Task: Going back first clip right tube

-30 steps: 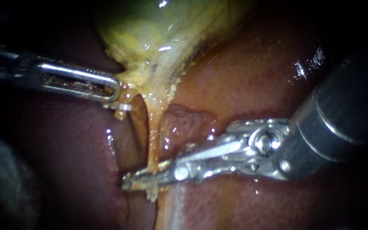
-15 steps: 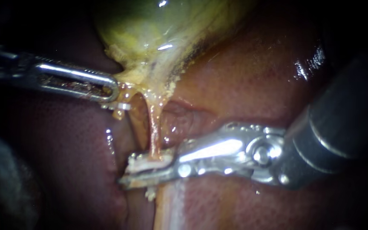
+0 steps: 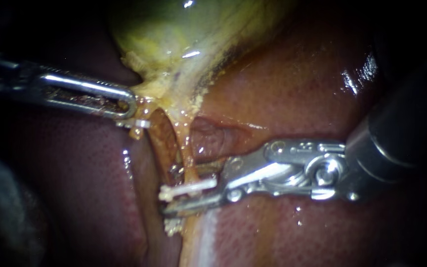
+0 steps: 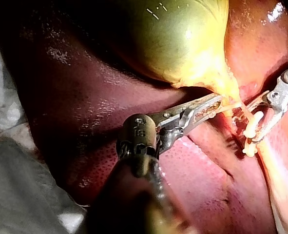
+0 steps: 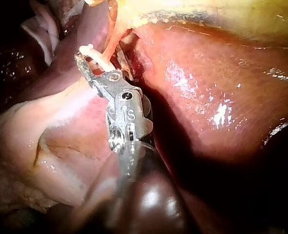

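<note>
Jaws on my right instrument [image 3: 176, 195] are gaping around the clip [image 3: 192, 188] sitting across the tube [image 3: 186, 155], seemingly leaving only the retreat, while my left instrument [image 3: 132, 106] is pinching the gallbladder [image 3: 174, 44].

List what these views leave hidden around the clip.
- Endoscope view: whether the clip closes fully round the tube; the open jaws of the right instrument cover part of it.
- Right wrist view: the tube beyond the clip, behind that instrument.
- Left wrist view: how much gallbladder tissue the left instrument grips; too small.
</note>
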Action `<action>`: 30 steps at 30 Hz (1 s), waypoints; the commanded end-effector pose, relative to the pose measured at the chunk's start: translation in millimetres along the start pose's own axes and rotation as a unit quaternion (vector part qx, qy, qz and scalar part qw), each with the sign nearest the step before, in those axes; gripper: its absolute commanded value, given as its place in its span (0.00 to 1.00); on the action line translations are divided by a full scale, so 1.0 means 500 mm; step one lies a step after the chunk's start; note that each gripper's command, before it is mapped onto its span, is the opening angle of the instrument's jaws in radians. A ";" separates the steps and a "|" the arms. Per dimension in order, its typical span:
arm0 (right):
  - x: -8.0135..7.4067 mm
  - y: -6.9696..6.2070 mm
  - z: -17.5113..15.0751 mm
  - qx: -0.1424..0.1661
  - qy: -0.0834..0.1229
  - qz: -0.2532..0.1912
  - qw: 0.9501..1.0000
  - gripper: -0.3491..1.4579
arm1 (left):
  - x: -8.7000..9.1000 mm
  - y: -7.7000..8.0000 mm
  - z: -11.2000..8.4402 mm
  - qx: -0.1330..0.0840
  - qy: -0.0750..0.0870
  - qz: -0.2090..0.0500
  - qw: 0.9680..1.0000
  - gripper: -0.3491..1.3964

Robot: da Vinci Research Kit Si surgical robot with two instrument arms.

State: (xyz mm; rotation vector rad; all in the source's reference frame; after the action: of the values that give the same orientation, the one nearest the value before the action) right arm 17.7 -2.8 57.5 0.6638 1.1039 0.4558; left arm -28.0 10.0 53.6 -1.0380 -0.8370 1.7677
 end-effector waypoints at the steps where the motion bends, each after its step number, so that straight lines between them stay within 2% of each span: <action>1: 0.0003 -0.0001 -0.0009 -0.002 0.001 -0.008 1.000 0.47 | 0.0000 0.0000 0.0000 0.000 0.000 0.000 1.000 0.00; 6: 0.0010 -0.0008 -0.0065 -0.008 0.008 -0.057 0.998 0.47 | -0.0001 -0.0001 -0.0002 0.000 0.000 0.000 1.000 0.00; 12: 0.0039 -0.0014 -0.0185 -0.022 0.012 -0.110 0.994 0.47 | -0.0002 -0.0002 -0.0003 0.000 0.000 0.000 1.000 0.00; 19: 0.0059 -0.0008 -0.0277 -0.037 -0.030 -0.165 0.985 0.47 | -0.0002 -0.0003 -0.0004 -0.001 -0.001 0.001 1.000 0.00; 24: 0.0048 -0.0008 -0.0306 -0.038 -0.031 -0.180 0.983 0.47 | -0.0003 -0.0003 -0.0005 -0.001 -0.001 0.001 1.000 0.00; 30: 0.0045 -0.0011 -0.0313 -0.037 -0.031 -0.183 0.982 0.47 | -0.0002 -0.0005 -0.0003 -0.001 -0.001 0.001 1.000 0.00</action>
State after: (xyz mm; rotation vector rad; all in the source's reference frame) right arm 4.1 2.3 51.1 0.3942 1.1164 0.1574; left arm -27.6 10.1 53.7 -1.0388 -0.8386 1.7696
